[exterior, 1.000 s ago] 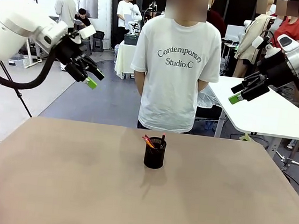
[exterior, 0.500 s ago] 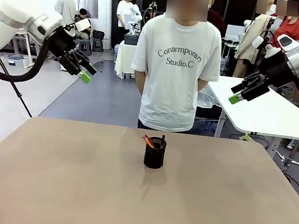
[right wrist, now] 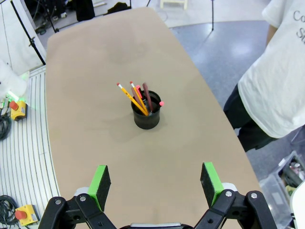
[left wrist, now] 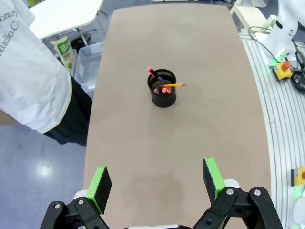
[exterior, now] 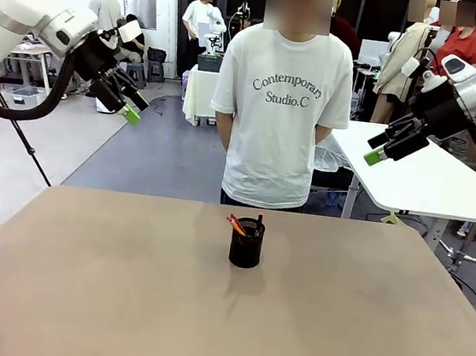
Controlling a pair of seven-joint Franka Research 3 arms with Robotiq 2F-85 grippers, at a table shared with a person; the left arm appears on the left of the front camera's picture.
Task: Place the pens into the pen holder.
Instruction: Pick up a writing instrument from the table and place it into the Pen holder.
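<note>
The black mesh pen holder (exterior: 247, 243) stands near the middle of the brown table (exterior: 121, 302), also seen as the pen holder (left wrist: 163, 89) and the pen holder (right wrist: 146, 113) from the wrists. Several pens (right wrist: 137, 98) stick out of it, among them a yellow-orange pencil (left wrist: 172, 86) and red-pink ones (exterior: 236, 224). My left gripper (exterior: 128, 106) hangs high at the far left, open and empty (left wrist: 155, 183). My right gripper (exterior: 382, 148) hangs high at the far right, open and empty (right wrist: 155, 183).
A person in a white T-shirt (exterior: 282, 106) stands at the table's far edge with hands behind the back. A white table (exterior: 427, 178) stands behind at the right. Other people stand in the background.
My left arm has pulled back up and to the left, away from the table. The right arm, the holder and the pens have stayed still.
</note>
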